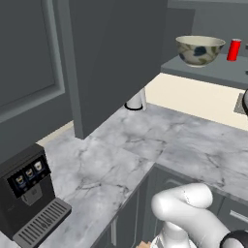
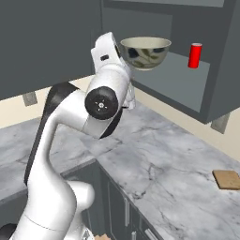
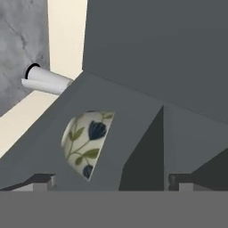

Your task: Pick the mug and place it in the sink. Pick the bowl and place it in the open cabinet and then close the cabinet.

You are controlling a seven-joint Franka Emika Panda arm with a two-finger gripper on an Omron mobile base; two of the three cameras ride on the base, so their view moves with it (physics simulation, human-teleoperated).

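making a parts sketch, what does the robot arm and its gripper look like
The arm is glossy white, built of rounded tubular segments with black bands at the joints and a round black cap with a small silver centre on one joint. No loose cables show. The gripper has two small dark grey, blocky fingertips with lighter grey faces.

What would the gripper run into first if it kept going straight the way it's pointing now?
Most likely the inside of the open dark grey cabinet, or the floral-patterned round bowl in it: both lie ahead of the open jaws. Depth is hard to judge here.
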